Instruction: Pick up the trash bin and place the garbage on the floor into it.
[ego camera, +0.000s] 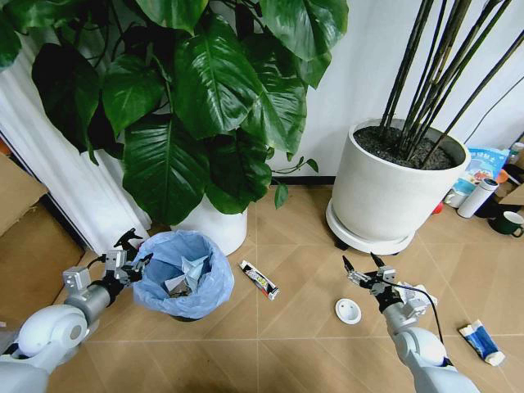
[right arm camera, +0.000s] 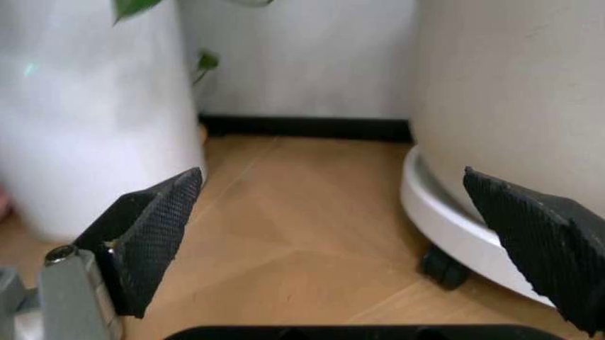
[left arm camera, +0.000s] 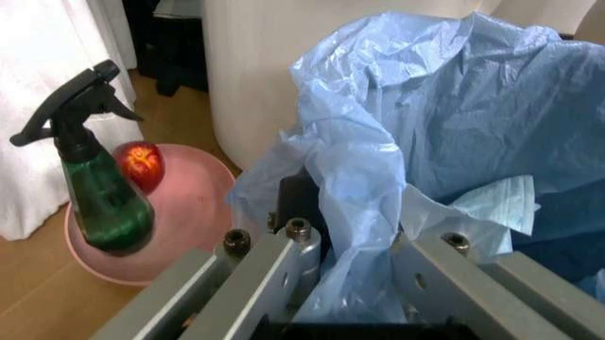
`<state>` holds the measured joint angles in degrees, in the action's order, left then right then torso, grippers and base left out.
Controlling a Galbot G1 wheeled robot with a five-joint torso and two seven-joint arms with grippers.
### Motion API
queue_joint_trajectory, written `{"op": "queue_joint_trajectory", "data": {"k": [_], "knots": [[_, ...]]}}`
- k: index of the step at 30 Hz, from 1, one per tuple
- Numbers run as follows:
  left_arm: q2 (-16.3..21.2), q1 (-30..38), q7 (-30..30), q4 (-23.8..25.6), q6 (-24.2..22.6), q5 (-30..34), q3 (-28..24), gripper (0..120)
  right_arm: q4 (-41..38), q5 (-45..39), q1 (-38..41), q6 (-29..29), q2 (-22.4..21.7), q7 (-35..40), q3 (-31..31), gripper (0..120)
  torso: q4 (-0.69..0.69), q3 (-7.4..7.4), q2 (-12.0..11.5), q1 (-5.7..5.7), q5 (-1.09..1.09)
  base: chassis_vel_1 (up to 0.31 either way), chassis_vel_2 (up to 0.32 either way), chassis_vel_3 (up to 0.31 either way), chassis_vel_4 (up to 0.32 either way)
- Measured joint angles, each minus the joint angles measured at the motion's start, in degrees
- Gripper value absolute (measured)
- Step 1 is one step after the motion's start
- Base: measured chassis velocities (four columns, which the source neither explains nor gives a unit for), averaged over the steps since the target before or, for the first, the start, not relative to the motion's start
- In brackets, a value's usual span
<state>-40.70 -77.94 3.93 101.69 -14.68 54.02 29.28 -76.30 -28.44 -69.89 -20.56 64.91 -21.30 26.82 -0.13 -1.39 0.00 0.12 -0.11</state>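
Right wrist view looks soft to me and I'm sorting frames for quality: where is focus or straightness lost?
Right wrist view: the open right hand is sharp, pots and wall behind blurred. Left wrist view: spray bottle slightly soft. Head view: wide-angle bending, the white curtain slants.

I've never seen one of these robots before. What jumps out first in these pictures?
The big-leaved plant at the upper left, above the trash bin with its puffy blue bag, which the left gripper grips at the rim. The right gripper hovers open above a white round lid on the floor.
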Motion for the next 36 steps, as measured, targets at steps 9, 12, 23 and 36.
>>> {"op": "queue_joint_trajectory", "data": {"k": [9, 12, 23, 36], "knots": [[0.78, 0.99, 0.87, 0.23, 0.0, -1.09, -1.31, 0, 2.23, 0.31, 5.22, 5.95, -5.58, -3.06, -9.53, 100, -0.03, -0.01, 0.0, 0.0, -0.01, 0.0, 0.0, 0.0, 0.0], [0.93, 1.34, 1.06, 0.57, 0.02, -1.54, -1.74, 0, 4.6, -1.45, 8.8, 7.39, -6.44, -4.58, -15.33, 100, -0.02, -0.01, 0.0, 0.01, 0.0, 0.0, 0.0, 0.0, 0.0], [1.62, 2.51, 1.44, -0.51, 0.12, -2.17, -2.49, 0, 21.01, -4.63, 26.3, 10.39, 0.15, -10.18, -36.12, 100, -0.01, -0.02, 0.0, 0.02, -0.02, 0.0, 0.0, 0.0, 0.0], [2.42, 2.5, 1.37, 0.12, 0.15, -2.09, -1.8, 0, 33.7, -7.02, 35.98, 12.07, 6.25, -10.62, -45.4, 100, -0.01, -0.01, 0.0, 0.02, 0.0, 0.0, 0.0, 0.0, 0.0]]}}
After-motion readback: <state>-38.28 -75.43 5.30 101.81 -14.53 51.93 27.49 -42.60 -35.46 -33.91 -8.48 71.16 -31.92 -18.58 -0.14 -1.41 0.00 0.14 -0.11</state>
